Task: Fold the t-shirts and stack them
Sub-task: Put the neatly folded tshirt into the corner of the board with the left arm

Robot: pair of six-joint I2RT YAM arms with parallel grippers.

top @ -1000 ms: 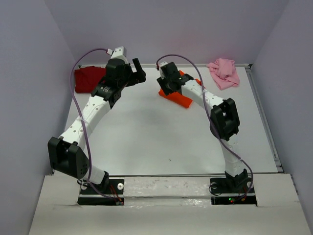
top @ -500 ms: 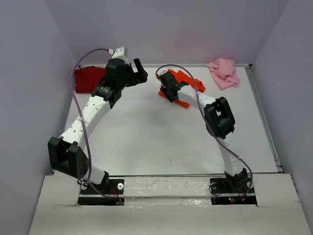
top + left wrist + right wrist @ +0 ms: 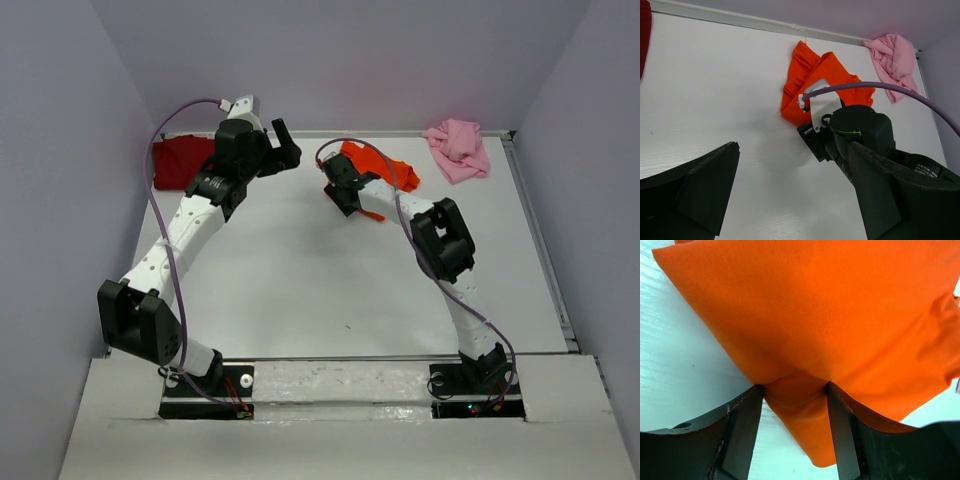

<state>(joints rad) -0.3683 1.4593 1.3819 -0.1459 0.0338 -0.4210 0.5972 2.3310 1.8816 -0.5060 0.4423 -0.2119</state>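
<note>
The bright orange t-shirt [image 3: 388,171] lies crumpled at the back middle of the table; it also shows in the left wrist view [image 3: 807,80] and fills the right wrist view [image 3: 815,300]. My right gripper [image 3: 343,196] is at its near left edge, open on the cloth. The dark red t-shirt [image 3: 180,160] lies at the back left, its edge just showing in the left wrist view [image 3: 644,40]. The pale pink t-shirt [image 3: 458,148] lies bunched at the back right [image 3: 895,57]. My left gripper [image 3: 288,145] is open and empty [image 3: 792,150], above the table left of the orange shirt.
The white table [image 3: 300,270] is walled at the back and both sides. A metal rail [image 3: 540,240] runs along its right edge. The right arm's wrist and purple cable [image 3: 865,85] lie in front of the left gripper.
My right gripper has come down onto the orange t-shirt, which now spreads out behind it. The left arm has barely moved.
</note>
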